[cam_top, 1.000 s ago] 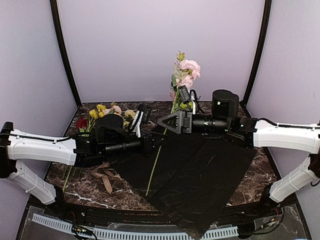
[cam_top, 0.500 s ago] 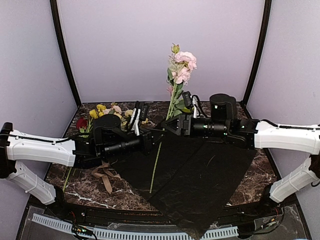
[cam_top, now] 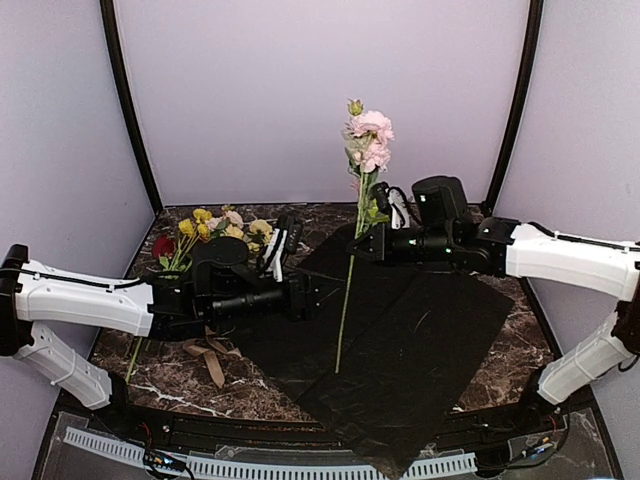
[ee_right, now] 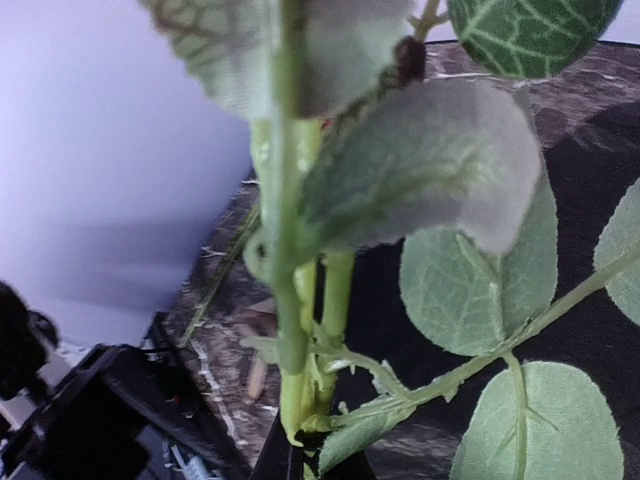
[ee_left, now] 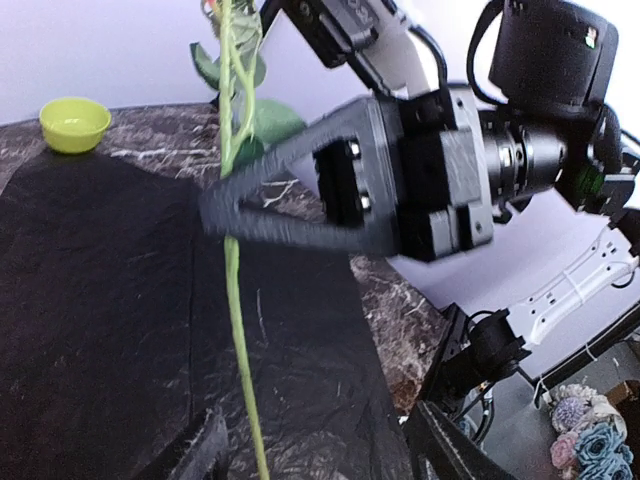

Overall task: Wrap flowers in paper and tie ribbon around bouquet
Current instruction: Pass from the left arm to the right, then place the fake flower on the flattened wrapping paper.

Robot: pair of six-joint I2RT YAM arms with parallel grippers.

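Note:
One pink flower (cam_top: 372, 135) stands almost upright on its long green stem (cam_top: 346, 305) over the black paper (cam_top: 410, 340). My right gripper (cam_top: 358, 244) is shut on that stem just below the leaves; in the right wrist view the leaves (ee_right: 470, 300) fill the frame above the gripper (ee_right: 305, 462). My left gripper (cam_top: 314, 292) hangs open just left of the stem, which runs free beyond its fingertips (ee_left: 205, 452). More of the flowers (cam_top: 218, 224), yellow and pale pink, lie at the back left. The tan ribbon (cam_top: 206, 356) lies crumpled by the left arm.
A dark red bloom (cam_top: 163, 245) lies at the far left beside the flower pile. A small green bowl (ee_left: 75, 122) sits on the marble beyond the paper in the left wrist view. The marbled table (cam_top: 520, 345) shows right of the paper.
The right gripper has shut on the flower stem and the left gripper has opened and let it go. The flower has swung more upright and shifted right.

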